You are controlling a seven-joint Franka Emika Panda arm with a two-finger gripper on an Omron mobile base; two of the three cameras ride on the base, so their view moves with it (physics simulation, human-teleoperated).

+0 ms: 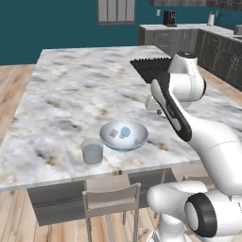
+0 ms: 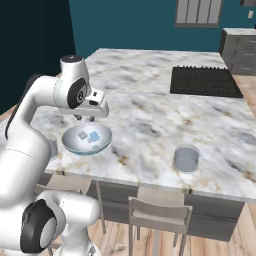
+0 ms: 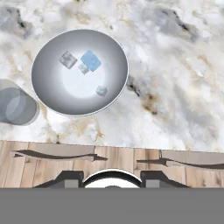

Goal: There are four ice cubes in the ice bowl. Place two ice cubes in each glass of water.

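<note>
While jaws stand part-open, the end effector (image 2: 89, 119) holds nothing high up, to the right of the ice bowl (image 2: 70, 142).

We see a broad white-and-grey marble island counter (image 1: 71, 90). On it, near its front edge, rests a wide shallow bowl of pale blue-grey glass (image 1: 124, 135). Just beside the bowl stands one short clear tumbler of bluish water (image 1: 92, 151); another like tumbler (image 2: 186, 158) stands well apart. A black ribbed cooktop (image 2: 205, 81) lies farther back.
</note>
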